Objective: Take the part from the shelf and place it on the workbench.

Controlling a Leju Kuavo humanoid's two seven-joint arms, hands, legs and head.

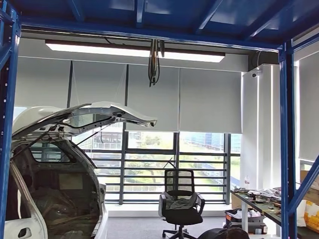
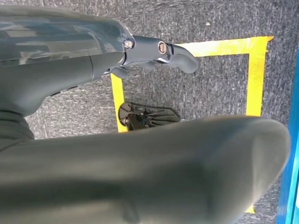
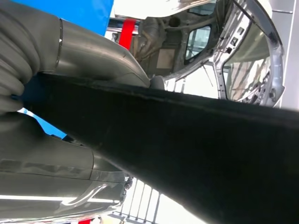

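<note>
Frame, left: blue steel post (image 1: pixel 7 124) runs up the left edge of the head view and meets blue beams (image 1: pixel 150 27) overhead.
Car body: white shell (image 1: pixel 49 199) at lower left, rear opening facing the room, bare interior visible.
Tailgate: white tailgate (image 1: pixel 94 113) raised, reaching right from the shell above the opening.
Ceiling: long strip light (image 1: pixel 131 51) lit under the beams; a loop of dark cable (image 1: pixel 152 62) hangs just below it, near the middle.
Windows: grey roller blinds (image 1: pixel 209 99) drawn halfway down; glass and horizontal rails (image 1: pixel 150 169) below them, greenery and buildings outside.
Chair: black mesh office chair (image 1: pixel 181 201) right of centre on the carpet, grey cloth lying on its seat.
Desk: cluttered desk (image 1: pixel 259 196) at lower right, a bin of items under it; contents too small to identify.
Frame, right: second blue post (image 1: pixel 287 139) with a diagonal brace at the right edge.
Left hand: left hand (image 2: pixel 70 70) hangs over grey carpet (image 2: pixel 211 88); one dark finger (image 2: pixel 176 53) stretched out straight, thick thumb (image 2: pixel 176 168) well apart from it, nothing held, so the hand is open.
Floor mark: yellow tape rectangle (image 2: pixel 255 74) on the carpet beneath the left hand.
Right hand: right hand (image 3: pixel 53 163) grips the part, grey fingers above and below it.
Part: flat black part (image 3: pixel 211 154), held at one end in the right hand, spreads wide across the right wrist view; fine rough surface, thin raised edge. Car body and open tailgate lie beyond it.
Part vs. desk: cannot tell how near the part is to the desk.
</note>
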